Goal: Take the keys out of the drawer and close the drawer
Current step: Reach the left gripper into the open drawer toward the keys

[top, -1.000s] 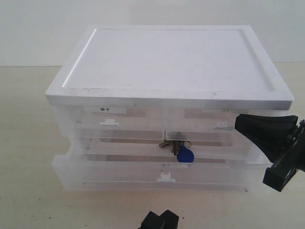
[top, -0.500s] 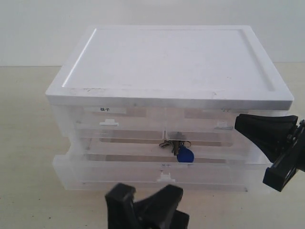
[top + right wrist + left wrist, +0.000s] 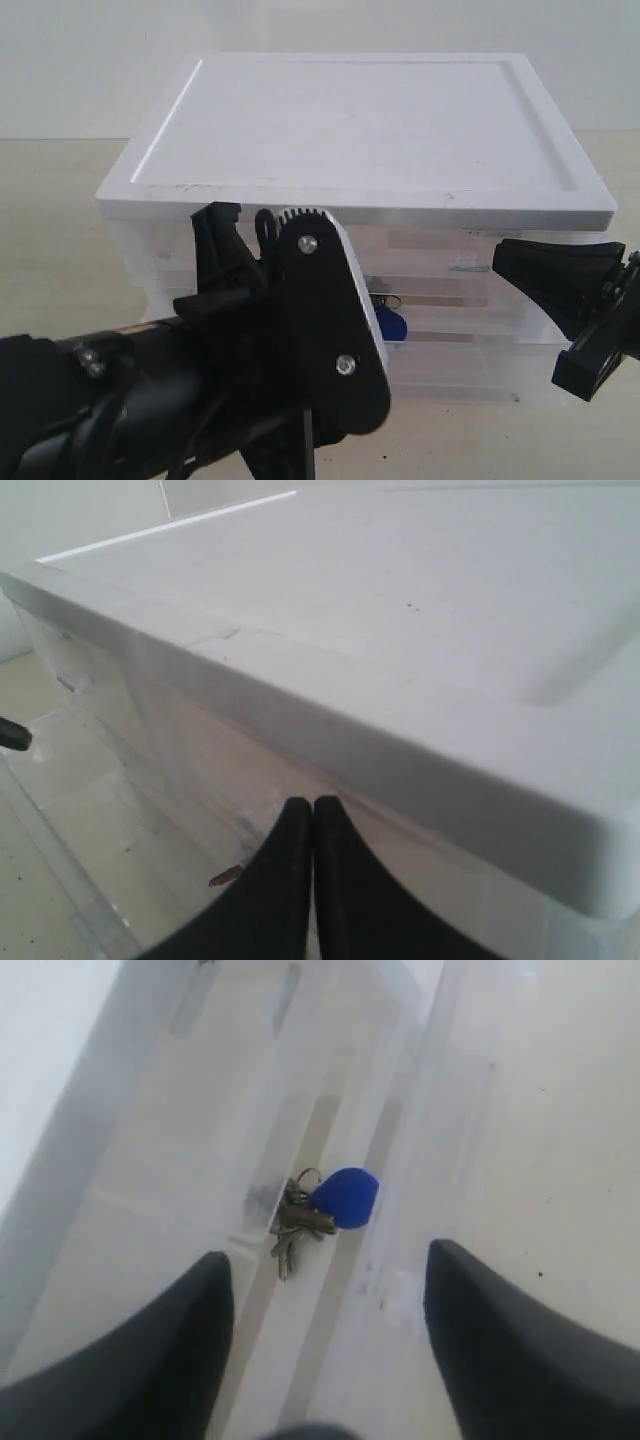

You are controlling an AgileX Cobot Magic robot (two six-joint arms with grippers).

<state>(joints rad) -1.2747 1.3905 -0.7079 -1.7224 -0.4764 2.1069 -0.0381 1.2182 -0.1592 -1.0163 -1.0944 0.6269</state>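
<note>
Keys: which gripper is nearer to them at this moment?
Left. The left gripper, open, hovers well short of the keys, which show between its jaws in the wrist view. The right gripper, shut, sits off by the cabinet's right front corner.

Clear drop to keys (image 3: 318, 1210) w/in drawer (image 3: 150, 1245); cabinet top (image 3: 360, 130) overhangs close behind

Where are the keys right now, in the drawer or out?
In the drawer: the keys lie on its floor, ungrasped, beyond the left gripper's open jaws.
</note>
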